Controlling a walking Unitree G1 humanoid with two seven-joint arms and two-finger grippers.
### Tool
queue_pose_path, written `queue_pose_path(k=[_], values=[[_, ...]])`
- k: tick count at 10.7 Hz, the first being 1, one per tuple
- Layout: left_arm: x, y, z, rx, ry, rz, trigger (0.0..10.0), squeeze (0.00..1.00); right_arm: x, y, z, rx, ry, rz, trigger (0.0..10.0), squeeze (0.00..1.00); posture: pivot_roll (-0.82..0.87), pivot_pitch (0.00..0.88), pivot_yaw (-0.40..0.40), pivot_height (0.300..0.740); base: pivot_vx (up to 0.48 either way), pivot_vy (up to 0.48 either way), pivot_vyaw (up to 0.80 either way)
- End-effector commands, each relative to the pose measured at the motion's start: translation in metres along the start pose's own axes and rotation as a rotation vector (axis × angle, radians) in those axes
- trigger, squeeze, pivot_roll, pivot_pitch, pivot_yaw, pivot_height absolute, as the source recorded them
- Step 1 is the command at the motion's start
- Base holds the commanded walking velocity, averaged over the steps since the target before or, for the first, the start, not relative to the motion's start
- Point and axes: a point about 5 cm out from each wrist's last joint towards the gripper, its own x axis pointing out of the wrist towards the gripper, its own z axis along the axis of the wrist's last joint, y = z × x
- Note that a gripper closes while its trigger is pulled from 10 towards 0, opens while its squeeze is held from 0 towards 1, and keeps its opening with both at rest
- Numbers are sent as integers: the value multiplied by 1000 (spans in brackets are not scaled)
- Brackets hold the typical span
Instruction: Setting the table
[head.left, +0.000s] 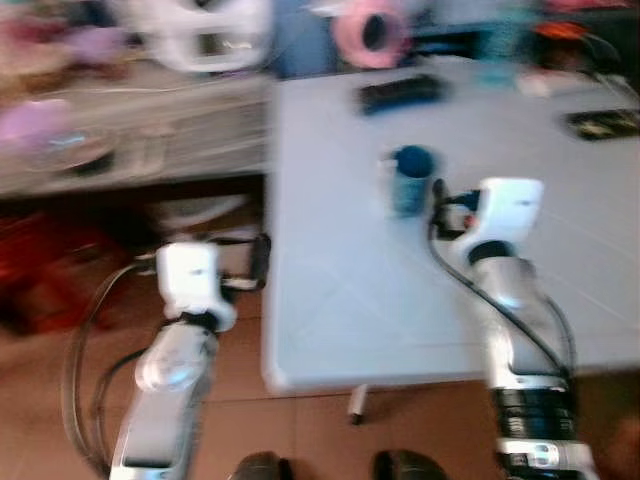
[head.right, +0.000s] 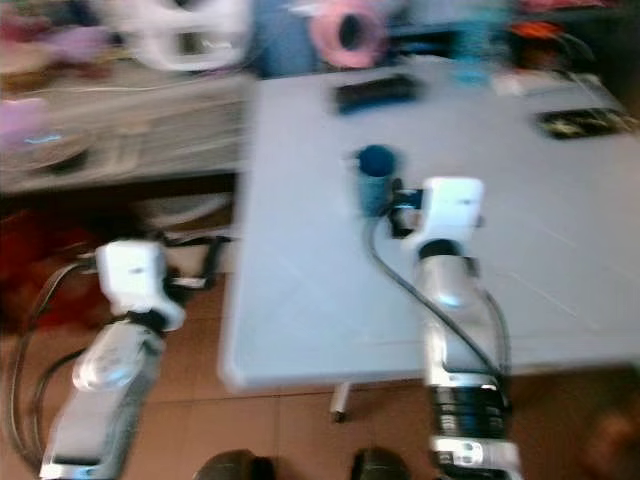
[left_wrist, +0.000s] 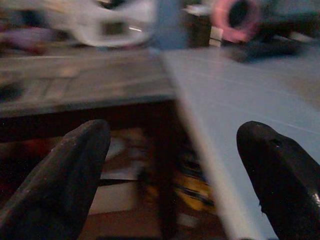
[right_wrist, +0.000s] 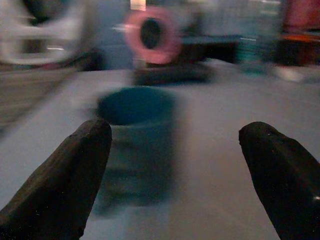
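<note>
A blue cup (head.left: 410, 180) stands upright on the pale table (head.left: 350, 300), toward its middle; the views are blurred. My right gripper (head.left: 440, 203) hovers over the table just right of the cup, pointing toward it. In the right wrist view the cup (right_wrist: 137, 135) sits ahead and to one side of the right gripper (right_wrist: 175, 131), whose fingers (right_wrist: 75, 170) are open with nothing between them. My left gripper (left_wrist: 172, 131) is off the table's left edge, over the floor, and open too. In the left eye view the left gripper (head.left: 258, 262) is above table height.
A black flat object (head.left: 400, 93) and a pink ring-shaped thing (head.left: 370, 32) lie at the table's far side, and a dark item (head.left: 603, 123) at its right edge. A cluttered low counter (head.left: 140, 140) runs along the left. Brown tiled floor (head.left: 300, 430) lies below.
</note>
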Motion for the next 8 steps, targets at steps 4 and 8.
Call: queue_pose_path(k=[4, 8], values=[[-1, -2, 6, -15, -27, -15, 10000, 0, -4, 1, -1, -9, -9, 13, 10000, 0, 36, 78, 80, 740, 0, 0, 556], [-3, -18, 3, -79, -10, -125, 10000, 0, -15, -2, -13, -12, 36, -25, 10000, 0, 32, 87, 79, 740, 0, 0, 0]])
